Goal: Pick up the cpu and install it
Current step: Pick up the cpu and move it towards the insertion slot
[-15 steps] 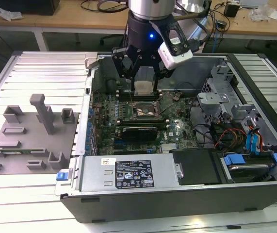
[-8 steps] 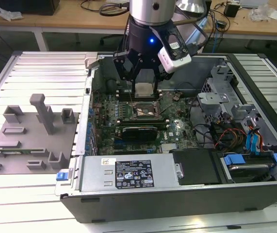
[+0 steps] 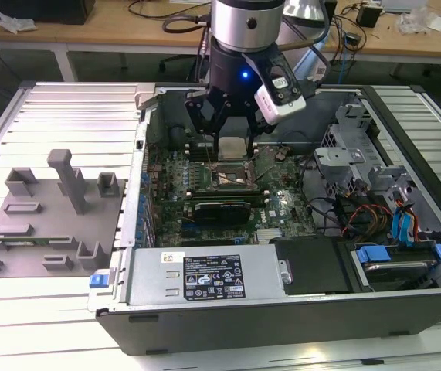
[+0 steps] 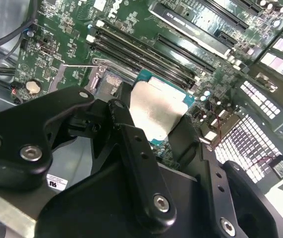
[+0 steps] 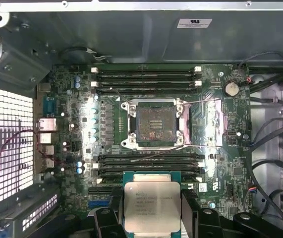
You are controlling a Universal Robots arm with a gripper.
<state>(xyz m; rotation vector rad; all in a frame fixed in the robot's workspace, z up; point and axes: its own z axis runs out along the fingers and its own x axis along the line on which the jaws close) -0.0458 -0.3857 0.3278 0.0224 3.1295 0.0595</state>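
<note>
Ribbed grey metal table point(image 3: 66, 116), open black desktop case point(image 3: 205, 278). Black gripper point(image 3: 233, 141) clamped on two edges of flat square silvery cpu point(image 5: 152, 207), held level above green motherboard point(image 5: 77, 99). Empty silvery-framed socket point(image 5: 154, 123) lies below, slightly offset.

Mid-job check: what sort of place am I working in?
Likely a robotics lab or electronics workbench: an open computer case lies on a slatted metal table, grey fixture blocks beside it, and desks with cables stand behind; the gripper holds the cpu above its motherboard.
</note>
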